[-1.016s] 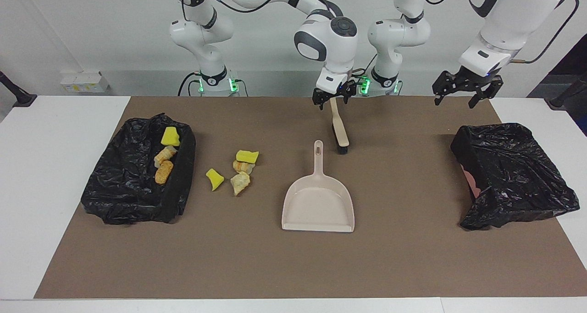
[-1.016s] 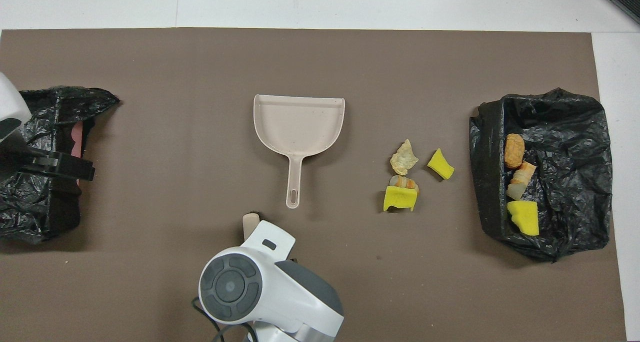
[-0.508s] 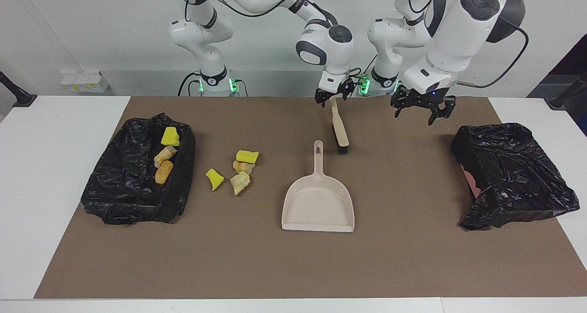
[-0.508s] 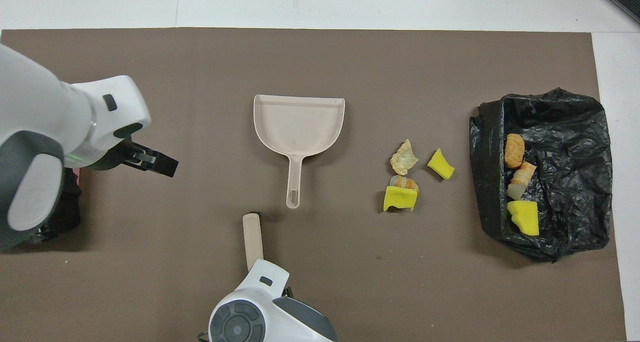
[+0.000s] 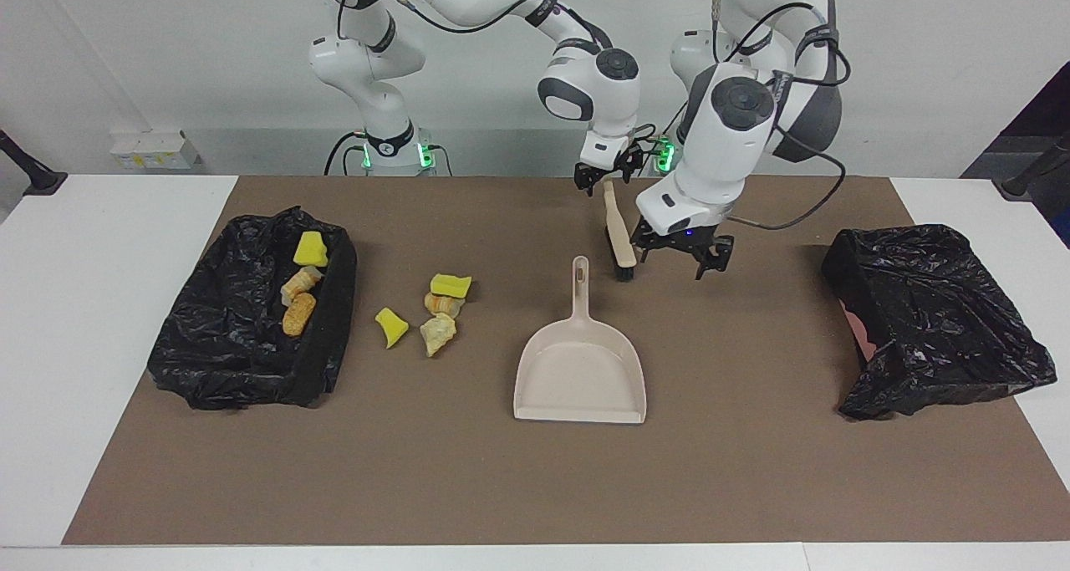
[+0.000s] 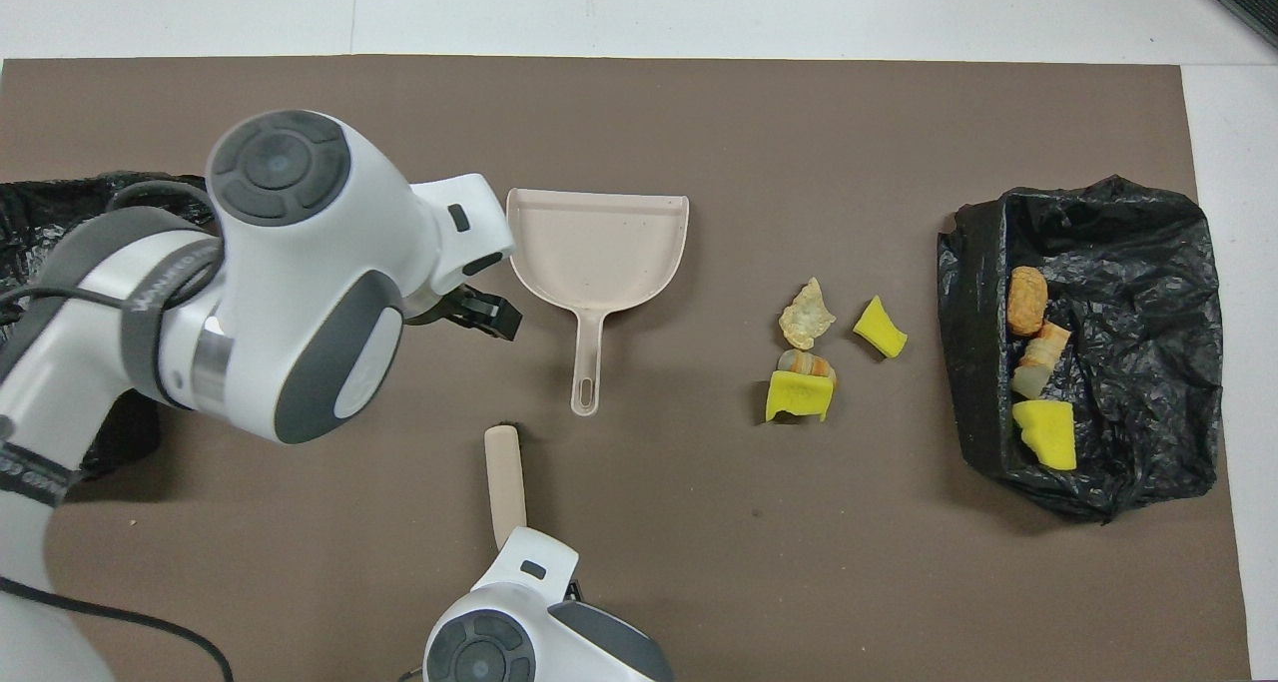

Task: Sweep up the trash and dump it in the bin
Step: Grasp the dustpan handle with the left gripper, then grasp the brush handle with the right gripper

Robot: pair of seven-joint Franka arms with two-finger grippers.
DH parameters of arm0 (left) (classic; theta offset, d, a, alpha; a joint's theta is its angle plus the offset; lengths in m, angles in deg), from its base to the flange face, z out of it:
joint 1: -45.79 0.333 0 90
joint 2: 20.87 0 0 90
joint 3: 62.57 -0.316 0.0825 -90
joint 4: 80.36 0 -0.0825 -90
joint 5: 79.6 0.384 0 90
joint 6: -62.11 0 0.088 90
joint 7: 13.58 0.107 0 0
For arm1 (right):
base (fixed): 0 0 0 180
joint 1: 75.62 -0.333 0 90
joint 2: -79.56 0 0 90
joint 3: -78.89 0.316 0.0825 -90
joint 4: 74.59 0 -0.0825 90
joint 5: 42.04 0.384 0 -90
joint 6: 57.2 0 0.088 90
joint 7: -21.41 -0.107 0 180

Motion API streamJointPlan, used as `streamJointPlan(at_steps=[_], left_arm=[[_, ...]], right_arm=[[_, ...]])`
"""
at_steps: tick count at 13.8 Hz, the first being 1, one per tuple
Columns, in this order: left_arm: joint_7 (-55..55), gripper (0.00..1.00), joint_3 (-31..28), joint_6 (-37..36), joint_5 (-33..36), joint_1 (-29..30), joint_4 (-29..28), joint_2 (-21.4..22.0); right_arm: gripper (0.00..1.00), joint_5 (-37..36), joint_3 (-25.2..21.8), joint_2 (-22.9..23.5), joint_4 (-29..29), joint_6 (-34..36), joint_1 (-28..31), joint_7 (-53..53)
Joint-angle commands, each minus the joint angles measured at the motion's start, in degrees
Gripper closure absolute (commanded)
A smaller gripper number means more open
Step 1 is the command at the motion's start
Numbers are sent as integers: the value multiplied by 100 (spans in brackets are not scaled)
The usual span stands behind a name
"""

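Left arm open over the mat by the dustpan handle; right arm at the brush handle.

The left gripper point(image 5: 681, 259) hangs with its jaws spread wide, holding nothing. The right gripper point(image 5: 608, 175) sits at the top of the brush point(image 5: 619, 235) handle; whether it clamps it I cannot tell. The trash point(image 5: 441, 305), yellow sponge chunks and tan bread-like bits, lies on the mat between the dustpan point(image 5: 581, 362) and a black-lined bin point(image 5: 242, 337), where three more pieces rest.

I saw a plain white wall point(image 5: 167, 53), evenly lit, above a white worktop point(image 5: 100, 320) covered by a brown mat point(image 5: 501, 487); a small white box point(image 5: 155, 149) sat at the wall.
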Motion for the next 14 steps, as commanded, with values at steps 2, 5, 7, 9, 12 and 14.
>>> streamJointPlan(at_steps=[2, 5, 7, 9, 12, 14], left_arm=[[-768, 0, -83, 710, -70, -540, -2, -456], [-805, 0, -83, 931, -149, -681, -11, -693], [-909, 0, -92, 1011, -271, -716, -81, -790], [-1522, 0, -83, 1124, -369, -935, -108, -957], [-1798, 0, -83, 1204, -430, -963, -204, -1002], [-1798, 46, -83, 1186, -430, -954, -222, -1002]], right_arm=[[98, -150, 47, -66, 144, -144, 56, 168], [100, -169, 38, -57, 82, 5, 64, 107], [100, -178, 38, -127, -14, 416, 117, 107], [100, -178, 29, -416, -242, 1188, 170, 177], [100, -151, 29, -1031, -190, 1980, 459, 440], [100, -107, -32, -1435, -147, 2762, 652, 642]])
